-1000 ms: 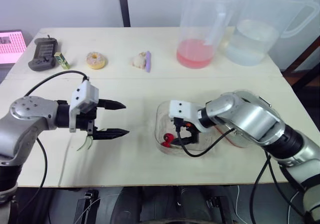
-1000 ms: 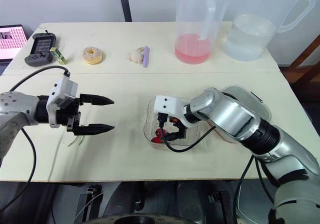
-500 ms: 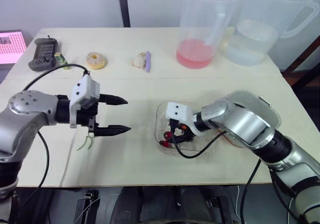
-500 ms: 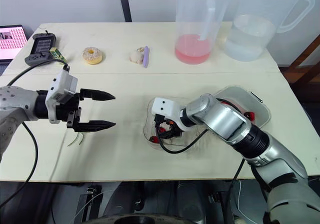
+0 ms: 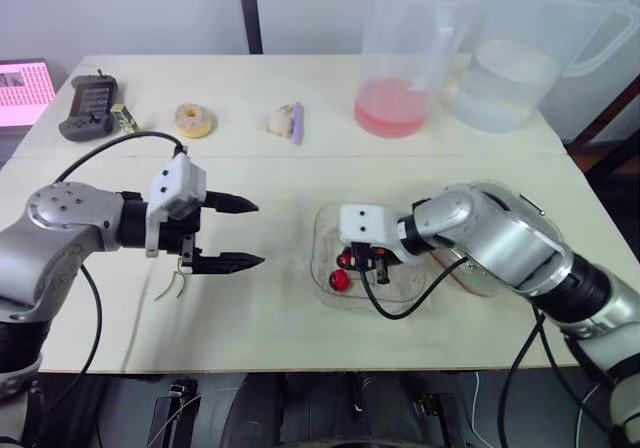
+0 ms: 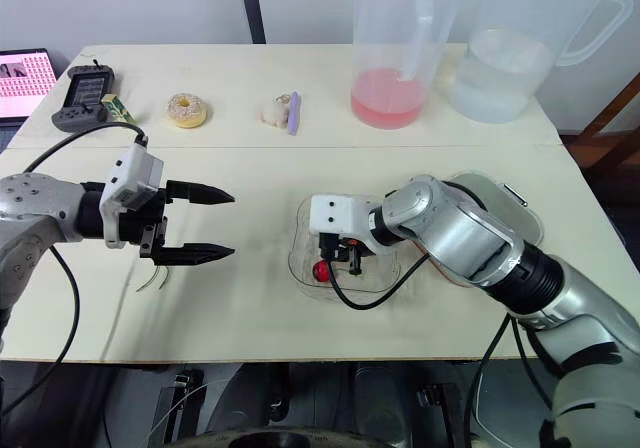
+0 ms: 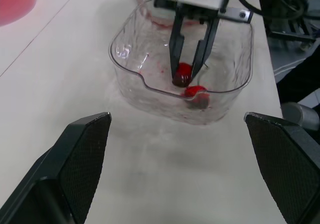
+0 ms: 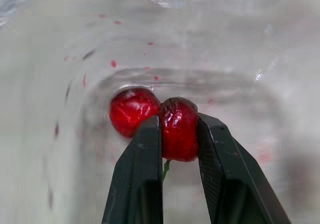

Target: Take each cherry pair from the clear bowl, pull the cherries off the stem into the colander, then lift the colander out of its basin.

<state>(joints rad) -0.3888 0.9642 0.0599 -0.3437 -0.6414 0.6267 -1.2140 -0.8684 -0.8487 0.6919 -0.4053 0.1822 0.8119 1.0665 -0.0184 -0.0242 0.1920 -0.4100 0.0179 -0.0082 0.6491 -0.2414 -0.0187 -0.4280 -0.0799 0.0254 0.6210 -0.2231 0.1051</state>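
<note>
right gripper (image 7: 185,78) — jaws pinch cherry (image 8: 178,134) in clear bowl (image 7: 125,64) | left gripper (image 5: 258,233) — jaws wide, empty

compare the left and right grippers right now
The left gripper is open and empty over the table; the right gripper is shut on a cherry inside the clear bowl. The left points sideways toward the bowl; the right points down into it. Both have two black fingers.

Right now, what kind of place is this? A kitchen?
Probably a test bench in a lab, not a real kitchen: a plain table holds a jug of pink liquid, a donut and a handheld controller, with a screen beside it.
</note>
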